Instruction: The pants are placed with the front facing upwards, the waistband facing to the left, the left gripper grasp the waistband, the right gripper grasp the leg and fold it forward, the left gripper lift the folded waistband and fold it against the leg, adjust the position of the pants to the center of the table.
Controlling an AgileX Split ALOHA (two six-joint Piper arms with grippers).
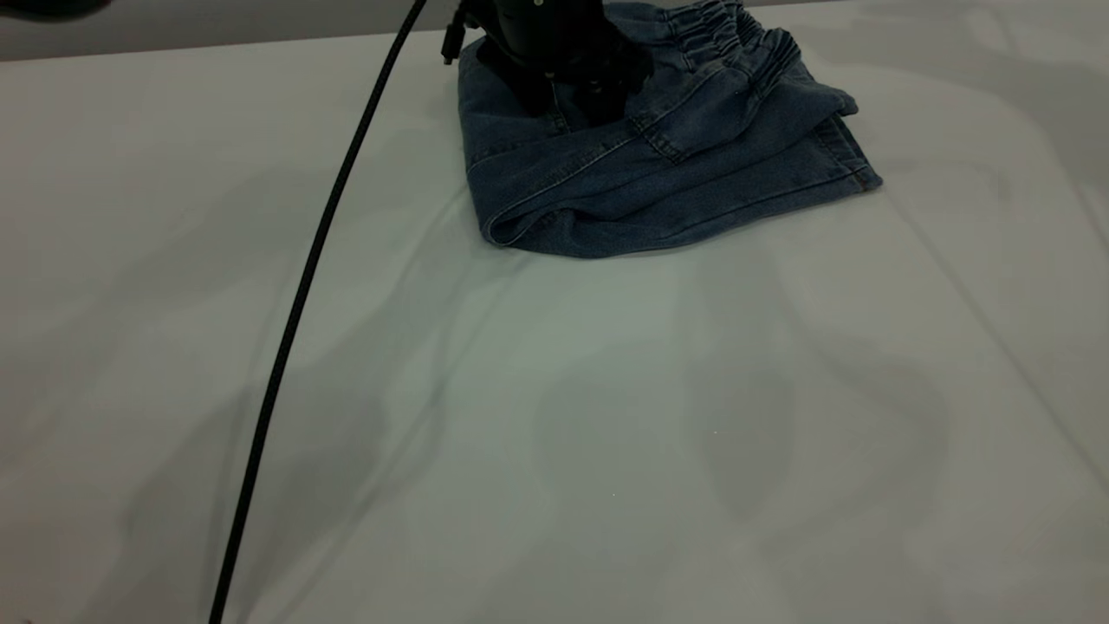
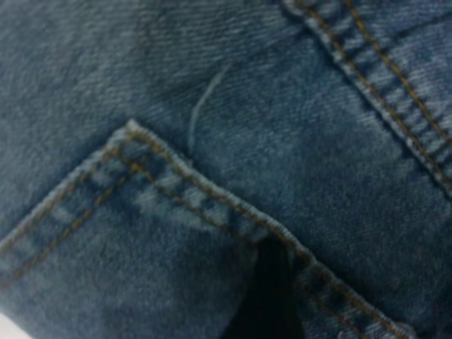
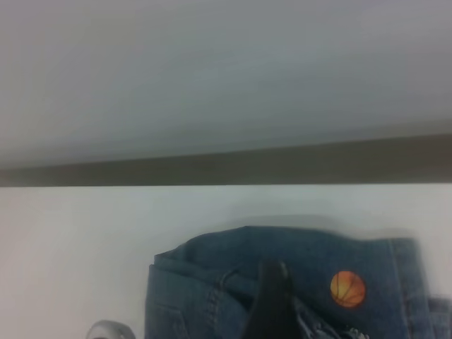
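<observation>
Denim first: the pants (image 1: 658,173) already sit as a compact folded bundle near the far edge of the desk (image 1: 554,416), with the waistband (image 1: 736,39) doubled over on top toward the far right of the bundle. You can take both folds as done, judging by the layered edges along the near side. What looks left is the last step, bringing the bundle toward the centre of the desk, since the whole near half of it lies bare.

Your left claw (image 1: 572,82) is down on the pants at the bundle's far left part. Its wrist camera is filled with cloth, and a dark finger (image 2: 267,296) tucks under a stitched pocket edge; it seems to be pinching the fabric, but you cannot tell for certain how far it is closed. A black cable (image 1: 303,286) trails from that arm across the left of the desk.

Your right claw (image 3: 272,304) shows only as a dark tip over the denim in its own wrist view (its opening cannot be told either), beside an orange basketball patch (image 3: 347,289).

The cloth is mid-blue, soft-washed denim with tan double stitching and thick hems; the waistband is gathered into tight elastic ruffles. The desk is smooth, pale and flat.
</observation>
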